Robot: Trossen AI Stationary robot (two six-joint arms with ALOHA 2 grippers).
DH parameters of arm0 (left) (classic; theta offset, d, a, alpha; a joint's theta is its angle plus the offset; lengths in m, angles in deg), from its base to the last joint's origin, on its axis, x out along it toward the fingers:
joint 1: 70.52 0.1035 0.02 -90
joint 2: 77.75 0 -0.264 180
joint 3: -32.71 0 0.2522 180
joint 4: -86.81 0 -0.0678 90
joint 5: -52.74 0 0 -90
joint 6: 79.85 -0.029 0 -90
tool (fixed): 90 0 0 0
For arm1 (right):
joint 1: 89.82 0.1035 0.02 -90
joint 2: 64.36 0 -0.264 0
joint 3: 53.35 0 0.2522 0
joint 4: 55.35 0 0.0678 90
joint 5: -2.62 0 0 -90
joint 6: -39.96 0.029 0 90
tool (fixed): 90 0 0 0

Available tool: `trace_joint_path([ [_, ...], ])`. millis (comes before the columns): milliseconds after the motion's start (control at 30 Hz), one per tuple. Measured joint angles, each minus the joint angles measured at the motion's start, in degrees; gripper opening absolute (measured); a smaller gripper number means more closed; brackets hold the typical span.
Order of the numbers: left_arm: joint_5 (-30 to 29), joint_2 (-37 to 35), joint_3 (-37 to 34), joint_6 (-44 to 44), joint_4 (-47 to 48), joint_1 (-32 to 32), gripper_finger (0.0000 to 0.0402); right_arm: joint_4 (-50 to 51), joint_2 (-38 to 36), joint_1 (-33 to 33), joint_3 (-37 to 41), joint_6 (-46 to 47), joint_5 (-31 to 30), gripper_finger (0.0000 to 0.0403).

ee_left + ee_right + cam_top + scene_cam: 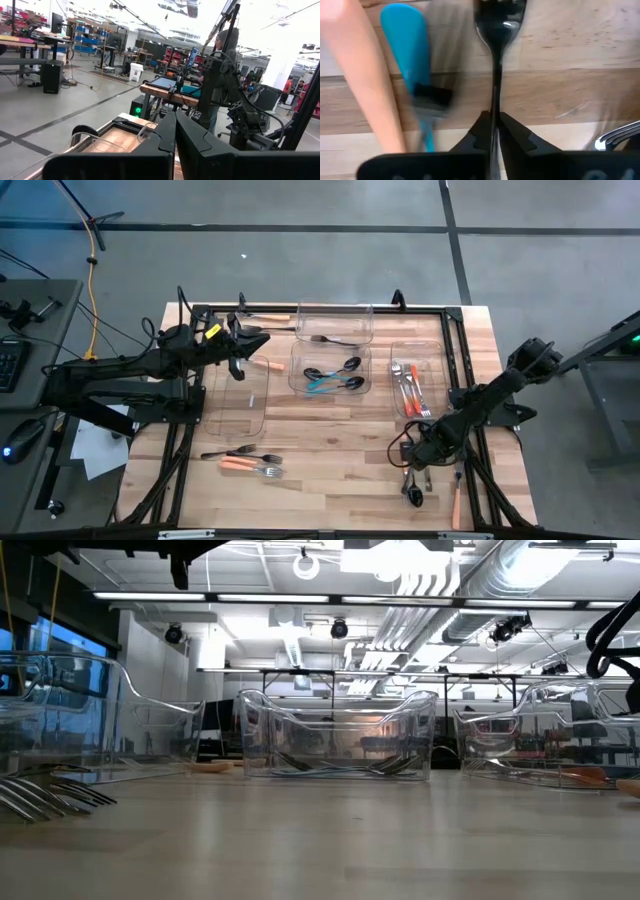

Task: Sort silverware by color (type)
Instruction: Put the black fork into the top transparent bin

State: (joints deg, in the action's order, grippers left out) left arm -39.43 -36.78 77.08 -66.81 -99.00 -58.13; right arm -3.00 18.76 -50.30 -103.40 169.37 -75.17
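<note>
Right gripper [492, 132] pinching black spoon [496, 30], table edge near

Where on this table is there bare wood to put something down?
The widest bare patch lies in the front middle, between the loose forks at front left and the right gripper, shut on a black spoon. The back is crowded with clear bins, and the front right corner holds more silverware.
</note>
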Motion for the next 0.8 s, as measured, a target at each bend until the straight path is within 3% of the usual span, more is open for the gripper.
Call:
trace_joint_path([
  [467,-0.7,0.0,0.0,-1.2,0.0,0.0,0.0000,2.1,0.1,0.6,-4.6,-3.6,0.5,0.0002],
  [800,-0.7,0.0,0.0,-0.7,0.0,0.0,0.0000,17.1,-5.0,6.1,-13.7,-3.4,1.6,0.0001],
])
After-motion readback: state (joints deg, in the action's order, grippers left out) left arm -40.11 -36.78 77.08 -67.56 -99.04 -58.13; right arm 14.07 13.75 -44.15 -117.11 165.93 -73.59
